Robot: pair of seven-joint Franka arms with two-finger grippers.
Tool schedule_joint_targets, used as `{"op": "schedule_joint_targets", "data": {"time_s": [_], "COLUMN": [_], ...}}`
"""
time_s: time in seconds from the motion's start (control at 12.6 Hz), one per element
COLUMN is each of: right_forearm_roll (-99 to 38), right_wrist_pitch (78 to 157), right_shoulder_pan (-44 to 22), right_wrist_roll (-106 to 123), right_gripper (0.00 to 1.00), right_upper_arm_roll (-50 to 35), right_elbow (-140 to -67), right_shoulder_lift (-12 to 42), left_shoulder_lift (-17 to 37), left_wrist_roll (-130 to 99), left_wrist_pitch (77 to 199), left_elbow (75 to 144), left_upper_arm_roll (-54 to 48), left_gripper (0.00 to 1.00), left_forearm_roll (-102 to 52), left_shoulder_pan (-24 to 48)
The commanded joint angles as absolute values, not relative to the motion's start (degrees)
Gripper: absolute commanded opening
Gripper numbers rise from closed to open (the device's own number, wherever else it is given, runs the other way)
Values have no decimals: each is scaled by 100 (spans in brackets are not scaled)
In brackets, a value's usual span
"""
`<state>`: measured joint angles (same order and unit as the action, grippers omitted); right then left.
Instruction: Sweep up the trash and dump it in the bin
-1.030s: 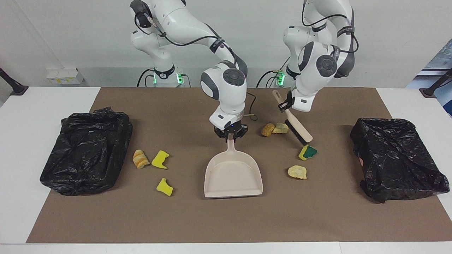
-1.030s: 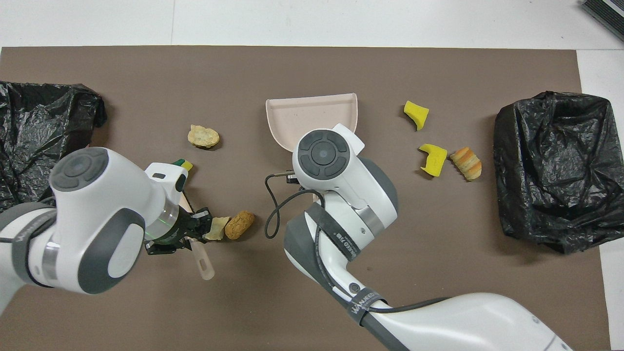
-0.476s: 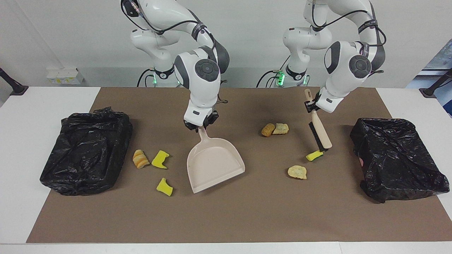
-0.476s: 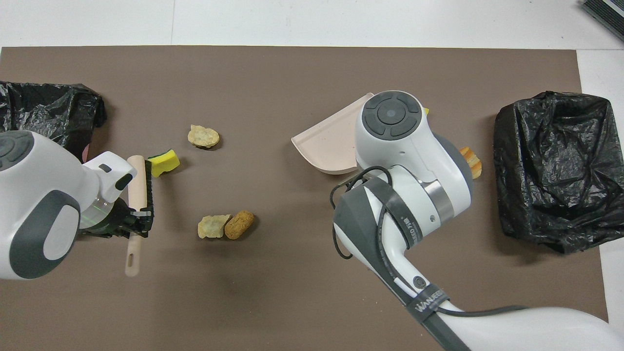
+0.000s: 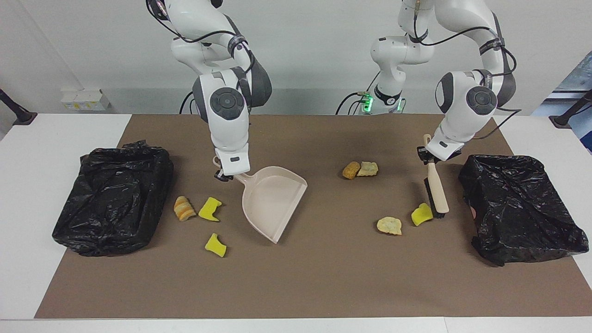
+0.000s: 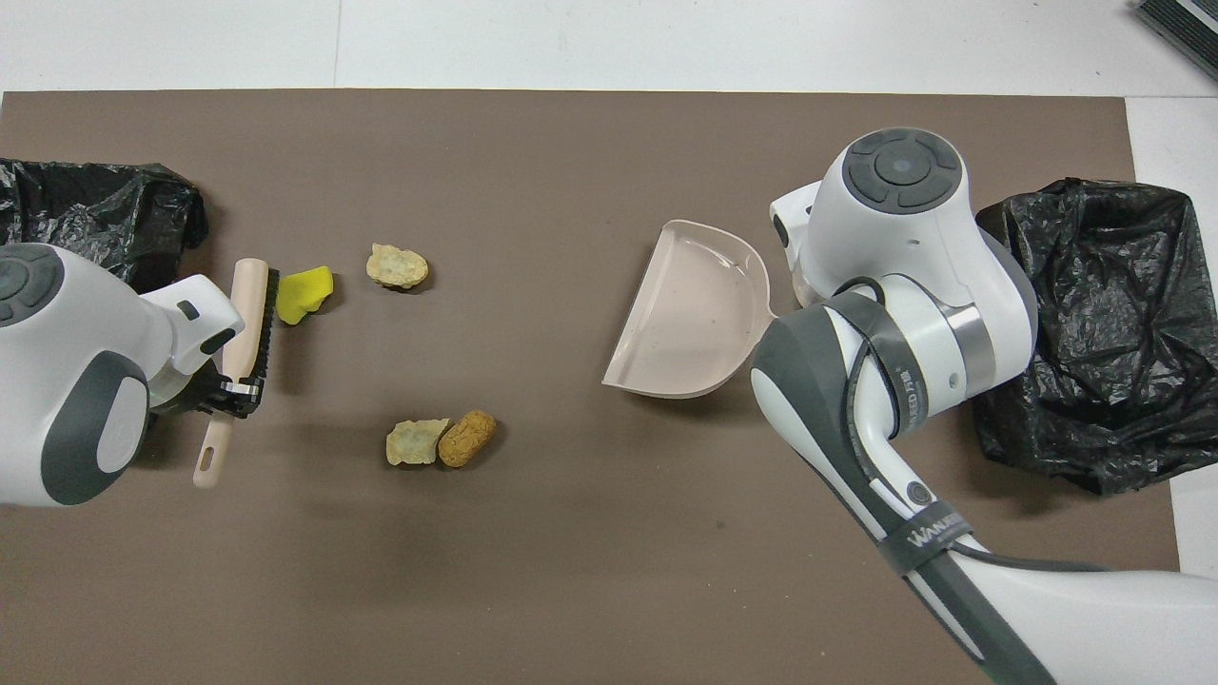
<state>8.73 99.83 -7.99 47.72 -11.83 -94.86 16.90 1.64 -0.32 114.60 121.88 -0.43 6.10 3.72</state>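
My left gripper [image 5: 428,157] is shut on the handle of the beige brush [image 5: 436,189], whose bristles rest on the mat against a yellow sponge piece [image 5: 422,214] [image 6: 303,292]. A tan lump [image 5: 389,225] lies beside that sponge, and two more lumps [image 5: 360,169] [image 6: 440,441] lie nearer to the robots. My right gripper [image 5: 225,175] is shut on the handle of the beige dustpan [image 5: 273,199] [image 6: 693,323], which sits tilted on the mat. A striped lump [image 5: 183,208] and two yellow sponge pieces [image 5: 210,209] [image 5: 216,244] lie between the dustpan and the bin [image 5: 113,199].
A second black-bagged bin [image 5: 522,208] [image 6: 95,219] sits at the left arm's end of the table, close beside the brush. A brown mat [image 5: 323,286] covers the table. In the overhead view my right arm's wrist hides the scraps near the other bin [image 6: 1094,323].
My right gripper swung the dustpan toward the right arm's end and turned its mouth. My left gripper carried the brush toward the left arm's bin, dragging the sponge, which rolled yellow side up.
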Motion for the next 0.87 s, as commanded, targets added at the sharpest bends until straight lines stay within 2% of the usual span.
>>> {"op": "schedule_joint_targets", "data": {"time_s": [0.0, 0.16, 0.32, 0.79], "right_forearm_roll": [817, 922, 1176, 1529], "right_wrist_pitch": [10562, 11151, 11381, 11452], "right_shoulder_pan": [-747, -808, -887, -1072], "right_wrist_roll": [5947, 6422, 6741, 6680], "right_gripper": [0, 0, 0, 0], "right_upper_arm_roll": [-1239, -1239, -1239, -1231], "right_elbow": [-10281, -10729, -10819, -10933], "right_shoulder_lift": [1232, 1047, 1090, 1107], "left_shoulder_lift": [543, 677, 677, 703], "left_wrist_roll": [253, 963, 1326, 1872], "left_wrist_pitch": [11847, 11987, 12006, 12190], "left_elbow": [11902, 11760, 11786, 11768], "left_upper_arm_roll": [-105, -106, -123, -167], "left_gripper": [0, 0, 0, 0], "left_forearm_roll": [974, 967, 958, 905], "left_shoulder_pan": [281, 273, 220, 553]}}
